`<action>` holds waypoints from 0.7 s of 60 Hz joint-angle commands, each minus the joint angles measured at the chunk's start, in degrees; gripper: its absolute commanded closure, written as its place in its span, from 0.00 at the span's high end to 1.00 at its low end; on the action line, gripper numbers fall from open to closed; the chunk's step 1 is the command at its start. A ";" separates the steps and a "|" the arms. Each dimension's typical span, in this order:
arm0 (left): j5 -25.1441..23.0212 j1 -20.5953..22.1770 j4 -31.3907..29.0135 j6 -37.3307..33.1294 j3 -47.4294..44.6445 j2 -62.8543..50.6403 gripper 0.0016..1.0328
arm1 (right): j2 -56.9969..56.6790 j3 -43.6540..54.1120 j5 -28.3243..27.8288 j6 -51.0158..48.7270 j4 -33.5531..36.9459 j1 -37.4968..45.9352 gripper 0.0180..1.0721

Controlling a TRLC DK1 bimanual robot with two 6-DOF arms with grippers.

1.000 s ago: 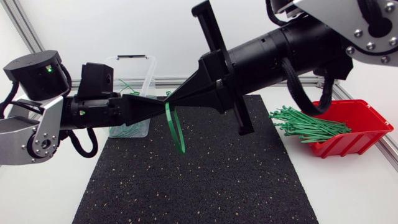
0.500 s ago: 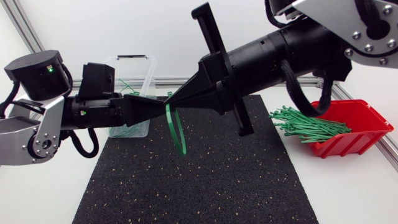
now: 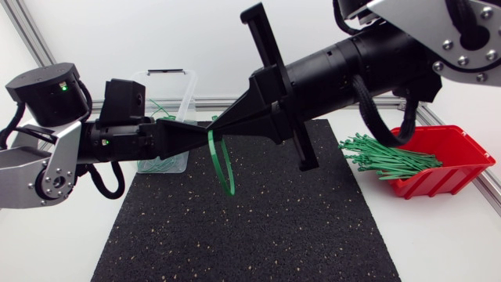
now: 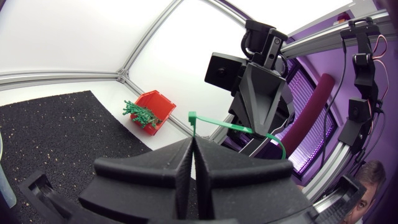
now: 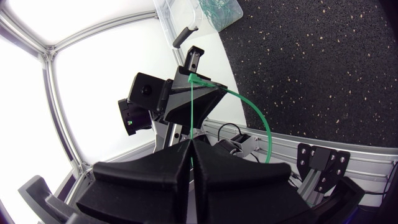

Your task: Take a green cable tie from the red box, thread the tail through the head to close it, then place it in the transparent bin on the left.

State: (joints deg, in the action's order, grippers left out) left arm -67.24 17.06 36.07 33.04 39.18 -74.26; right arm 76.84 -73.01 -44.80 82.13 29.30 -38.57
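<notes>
Above the black mat my two grippers meet tip to tip. The left gripper and the right gripper are both shut on one green cable tie, whose loop hangs below them. In the left wrist view the tie's head sticks up from the closed left gripper, and the strap runs over to the right gripper. Seen from the right wrist, a straight green strand rises out of the right gripper to the left gripper. The red box sits at the right, the transparent bin at the back left.
A bundle of green ties spills over the red box's left rim. Several green ties lie in the transparent bin, which stands on the mat's back left corner. White tabletop surrounds the mat, with aluminium rails along the far edge.
</notes>
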 commanded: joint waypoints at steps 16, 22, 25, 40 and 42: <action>-0.08 0.34 1.37 1.33 0.90 2.10 0.03 | 1.12 1.65 0.06 2.07 -1.09 -0.54 0.05; -0.08 0.52 1.45 1.33 0.64 2.63 0.03 | 1.21 1.65 -0.03 2.16 -1.35 -0.54 0.05; -0.08 0.69 1.63 1.33 0.55 2.80 0.03 | 1.21 1.65 -0.03 2.34 -1.35 -0.54 0.05; -0.08 1.40 2.60 1.24 -0.33 3.77 0.03 | 0.95 1.73 -0.29 2.77 -1.79 -0.54 0.05; -0.08 1.40 2.68 1.24 -0.42 3.77 0.03 | 0.59 1.91 -0.38 2.77 -1.97 -0.54 0.05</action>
State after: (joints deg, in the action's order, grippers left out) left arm -66.83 17.72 37.08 33.04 39.16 -72.01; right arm 76.95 -72.95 -45.23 82.59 28.23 -38.68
